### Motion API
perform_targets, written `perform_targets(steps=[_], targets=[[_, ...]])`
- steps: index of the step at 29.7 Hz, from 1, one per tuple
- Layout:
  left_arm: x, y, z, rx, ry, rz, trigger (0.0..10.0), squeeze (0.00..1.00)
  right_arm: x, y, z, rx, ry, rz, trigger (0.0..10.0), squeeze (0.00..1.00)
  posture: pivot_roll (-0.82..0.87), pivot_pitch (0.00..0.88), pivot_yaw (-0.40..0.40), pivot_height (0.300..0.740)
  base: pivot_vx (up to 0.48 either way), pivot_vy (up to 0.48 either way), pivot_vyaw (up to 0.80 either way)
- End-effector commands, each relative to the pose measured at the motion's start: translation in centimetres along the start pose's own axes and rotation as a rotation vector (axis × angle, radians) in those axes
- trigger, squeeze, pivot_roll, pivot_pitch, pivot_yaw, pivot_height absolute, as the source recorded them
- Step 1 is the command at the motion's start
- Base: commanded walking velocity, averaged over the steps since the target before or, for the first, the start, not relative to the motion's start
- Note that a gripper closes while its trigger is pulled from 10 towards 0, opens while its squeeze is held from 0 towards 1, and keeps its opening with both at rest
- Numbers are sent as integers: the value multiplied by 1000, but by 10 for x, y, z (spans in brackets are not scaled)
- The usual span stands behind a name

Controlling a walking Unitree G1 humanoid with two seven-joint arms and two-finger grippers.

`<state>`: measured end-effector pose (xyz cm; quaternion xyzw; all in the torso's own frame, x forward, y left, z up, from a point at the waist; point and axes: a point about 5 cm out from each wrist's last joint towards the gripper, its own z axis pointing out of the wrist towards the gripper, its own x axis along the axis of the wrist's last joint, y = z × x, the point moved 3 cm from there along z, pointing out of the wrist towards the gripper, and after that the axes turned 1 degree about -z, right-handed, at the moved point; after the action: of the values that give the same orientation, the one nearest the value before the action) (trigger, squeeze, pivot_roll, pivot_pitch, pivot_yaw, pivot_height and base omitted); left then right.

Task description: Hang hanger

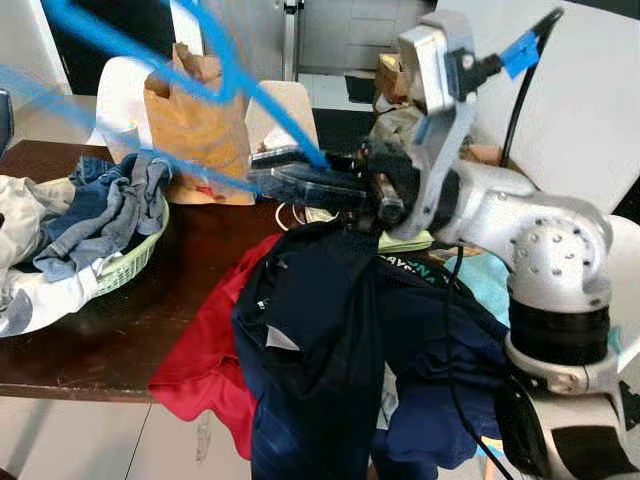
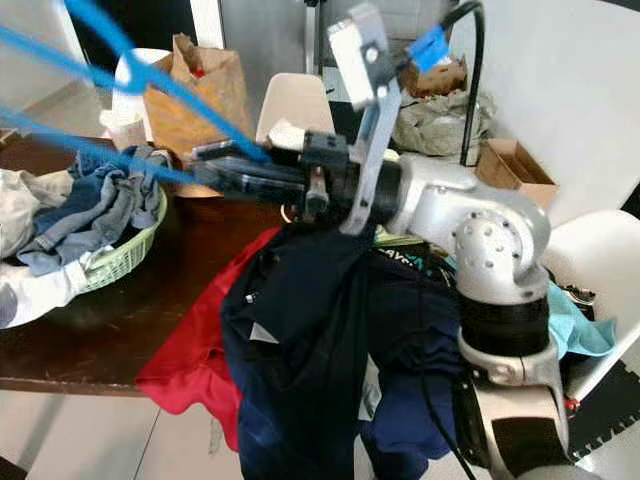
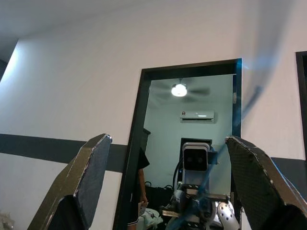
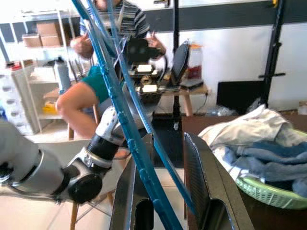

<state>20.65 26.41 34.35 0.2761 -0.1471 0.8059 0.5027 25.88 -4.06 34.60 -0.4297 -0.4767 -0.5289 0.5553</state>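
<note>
1. The right claw is reaching across above the dark wooden counter, its two black fingers pinching the blue hanger; the hanger is angling up and away toward the robot's left, well above the counter.
2. A navy garment is lying under the right arm and hanging down in front; a red garment is lying beneath it, spilling off the counter's near edge.
3. The left claw is pointing up toward a wall and a doorway, fingers spread wide with nothing between them.
4. A green basket heaped with blue and white clothes is sitting on the counter at the robot's left; a brown paper bag is standing behind it.
5. A seated person is showing in the right wrist view, beyond the hanger.
</note>
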Motion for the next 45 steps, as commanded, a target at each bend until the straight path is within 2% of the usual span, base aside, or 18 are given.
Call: perform_targets(steps=[1,3,5,8,13,18,20,21,23,25,26,28,30,37,38,40,45], targets=[[-1,8,6,-50,-45,-3,10000,0,-6,-11,4,48,-40,-13,0,0,18,14,-40,740,0,0,0],[-1,8,6,-50,-45,-3,10000,0,-6,-11,4,48,-40,-13,0,0,18,14,-40,740,0,0,0],[-6,14,12,-100,-72,-26,10000,0,-18,-13,10,51,-86,-4,0,0,18,13,-40,740,0,0,0],[-10,20,15,-146,-101,-51,10000,0,-23,-11,15,40,-109,2,0,0,16,12,-39,740,0,0,0],[-17,26,15,-177,-143,-67,10000,0,-24,-8,15,18,-117,2,0,0,14,11,-39,740,0,0,0],[-21,28,13,-170,-181,-47,10000,0,-11,-2,7,-6,-55,7,0,0,12,11,-39,740,0,0,0],[-18,28,12,-162,-195,-19,10000,0,4,7,-3,-42,24,18,0,0,12,10,-40,740,0,0,0],[-18,28,12,-162,-195,-19,10000,0,4,7,-3,-42,24,18,0,0,12,10,-40,740,0,0,0],[-15,30,11,-158,-207,2,10000,0,13,17,-12,-88,75,31,0,0,12,10,-41,740,0,0,0],[-15,30,11,-158,-207,2,10000,0,13,17,-12,-88,75,31,0,0,12,10,-41,740,0,0,0],[-13,31,10,-156,-219,11,10000,0,14,25,-16,-134,91,48,0,0,14,9,-41,740,0,0,0],[-13,31,10,-156,-219,11,10000,0,14,25,-16,-134,91,48,0,0,14,9,-41,740,0,0,0],[-11,33,9,-146,-232,27,10000,0,7,36,-19,-192,79,78,0,0,25,6,-44,740,0,0,0],[-12,36,10,-146,-235,34,10000,0,-2,34,-16,-171,32,79,0,0,24,4,-44,740,0,0,0],[-12,37,11,-152,-237,38,10000,0,-8,25,-17,-114,12,65,0,0,21,5,-44,740,0,0,0],[-11,37,11,-154,-237,39,10000,0,-10,23,-17,-100,10,62,0,0,20,5,-43,740,0,0,0],[-11,39,12,-164,-246,41,10000,0,-1,25,-27,-95,93,74,0,0,19,8,-41,740,0,0,0]])
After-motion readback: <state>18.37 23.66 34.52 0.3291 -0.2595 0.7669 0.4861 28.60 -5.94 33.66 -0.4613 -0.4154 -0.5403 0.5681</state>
